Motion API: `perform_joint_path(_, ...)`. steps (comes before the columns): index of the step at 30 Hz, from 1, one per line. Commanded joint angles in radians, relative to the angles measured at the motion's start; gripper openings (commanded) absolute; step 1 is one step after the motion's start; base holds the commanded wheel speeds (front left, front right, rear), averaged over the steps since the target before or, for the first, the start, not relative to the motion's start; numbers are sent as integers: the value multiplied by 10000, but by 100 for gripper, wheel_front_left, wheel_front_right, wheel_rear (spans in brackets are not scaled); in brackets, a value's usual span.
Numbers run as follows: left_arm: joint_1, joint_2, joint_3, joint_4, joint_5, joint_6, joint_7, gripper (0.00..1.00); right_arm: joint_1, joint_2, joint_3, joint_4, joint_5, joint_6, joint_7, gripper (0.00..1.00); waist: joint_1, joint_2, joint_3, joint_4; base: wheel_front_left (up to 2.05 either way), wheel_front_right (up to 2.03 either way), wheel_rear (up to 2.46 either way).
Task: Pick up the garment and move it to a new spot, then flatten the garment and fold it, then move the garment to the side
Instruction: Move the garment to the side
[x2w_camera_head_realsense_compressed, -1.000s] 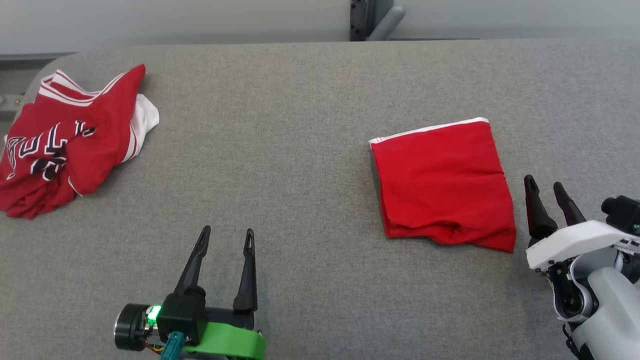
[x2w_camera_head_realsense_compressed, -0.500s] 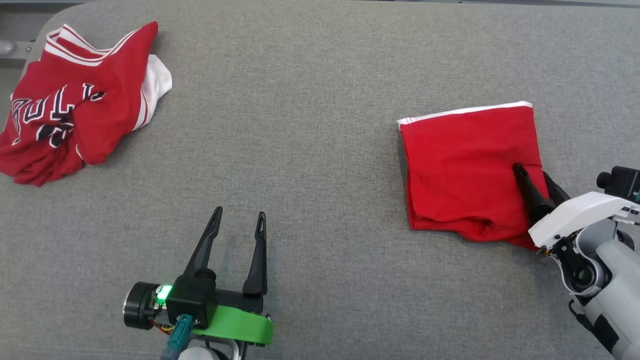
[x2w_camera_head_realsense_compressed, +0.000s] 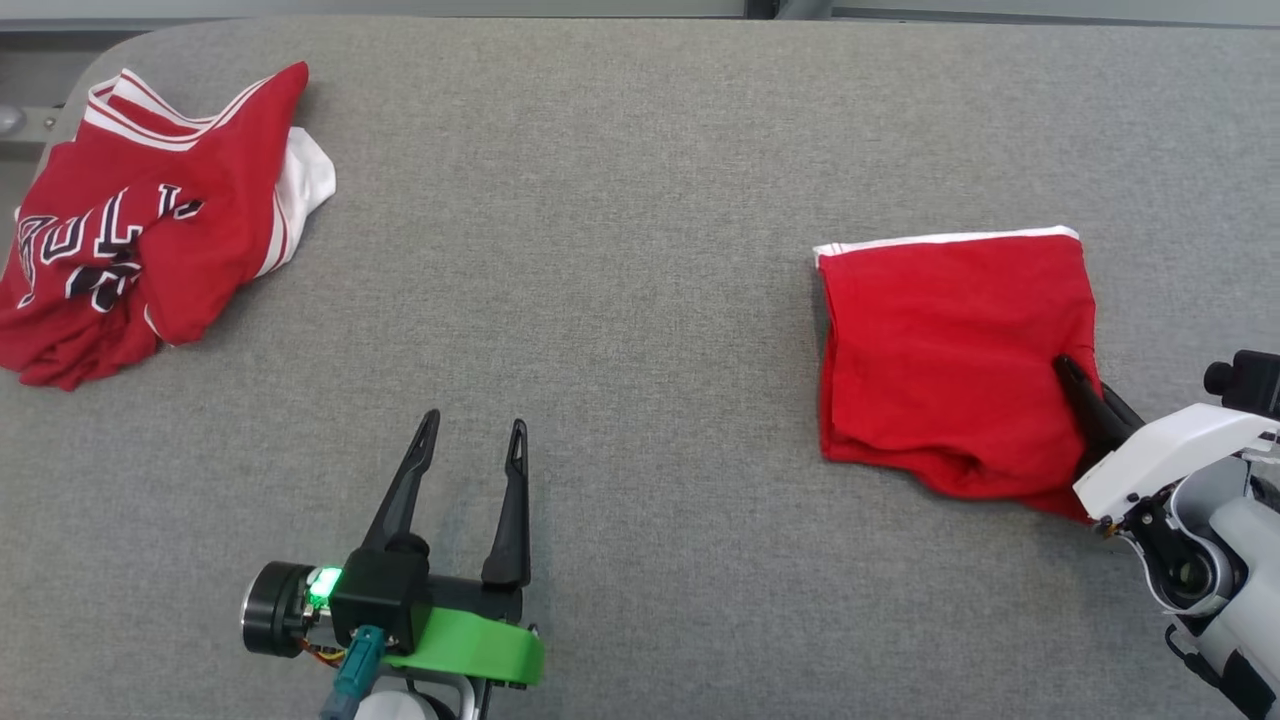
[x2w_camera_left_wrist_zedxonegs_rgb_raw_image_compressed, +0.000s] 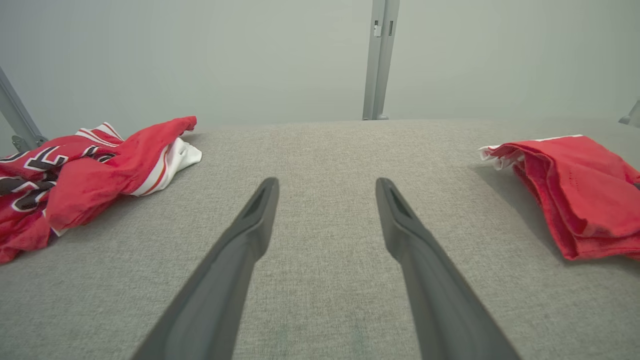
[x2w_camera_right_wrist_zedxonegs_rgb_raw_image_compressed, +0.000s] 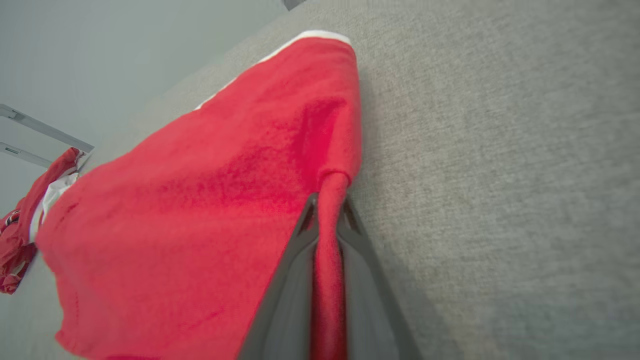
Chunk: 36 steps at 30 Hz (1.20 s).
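Note:
The garment (x2w_camera_head_realsense_compressed: 950, 350) is a folded red piece with a white-trimmed far edge, lying at the right of the grey padded table (x2w_camera_head_realsense_compressed: 620, 250). My right gripper (x2w_camera_head_realsense_compressed: 1080, 385) is shut on a pinched fold of the garment's right edge; in the right wrist view the red cloth (x2w_camera_right_wrist_zedxonegs_rgb_raw_image_compressed: 200, 225) runs between the closed fingers of the right gripper (x2w_camera_right_wrist_zedxonegs_rgb_raw_image_compressed: 327, 202). My left gripper (x2w_camera_head_realsense_compressed: 474, 422) stands open over bare table at the lower left, holding nothing. The left wrist view has the left gripper (x2w_camera_left_wrist_zedxonegs_rgb_raw_image_compressed: 326, 185) spread wide, with the garment (x2w_camera_left_wrist_zedxonegs_rgb_raw_image_compressed: 585, 190) off to the right.
A crumpled red jersey (x2w_camera_head_realsense_compressed: 150, 220) with white trim and lettering lies at the table's far left corner, also in the left wrist view (x2w_camera_left_wrist_zedxonegs_rgb_raw_image_compressed: 75, 170). Bare grey table lies between the two garments. A metal post (x2w_camera_left_wrist_zedxonegs_rgb_raw_image_compressed: 380, 60) stands behind the far edge.
My right gripper moved from beside the garment onto its right edge and shut on a fold of it. The head camera shifted. The left gripper kept still.

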Motion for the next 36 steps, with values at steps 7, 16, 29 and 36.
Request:
perform_joint_path(7, 95, 20, 178, -54, 261, -97, 1, 100, -158, -430, 629, -215, -265, 0, -501, 0, 0, -1, -144, -894, 0, 0, 0)
perform_joint_path(16, 4, 22, 472, -110, 663, -393, 1, 100, -300, -198, 957, -161, -581, 0, -704, 0, 0, -1, 11, -2315, 0, 0, 0)
perform_joint_path(29, -516, 62, 600, -528, 918, -961, 0, 100, -416, 497, -617, -182, -2133, 0, -711, 0, 0, -1, 707, -3385, 0, 0, 0)
perform_joint_path(36, -1104, 82, 426, -996, 1114, -1182, 1, 100, -755, 433, -2383, -692, -3426, 0, -712, 0, 0, -1, 1636, -3122, 0, 0, 0)
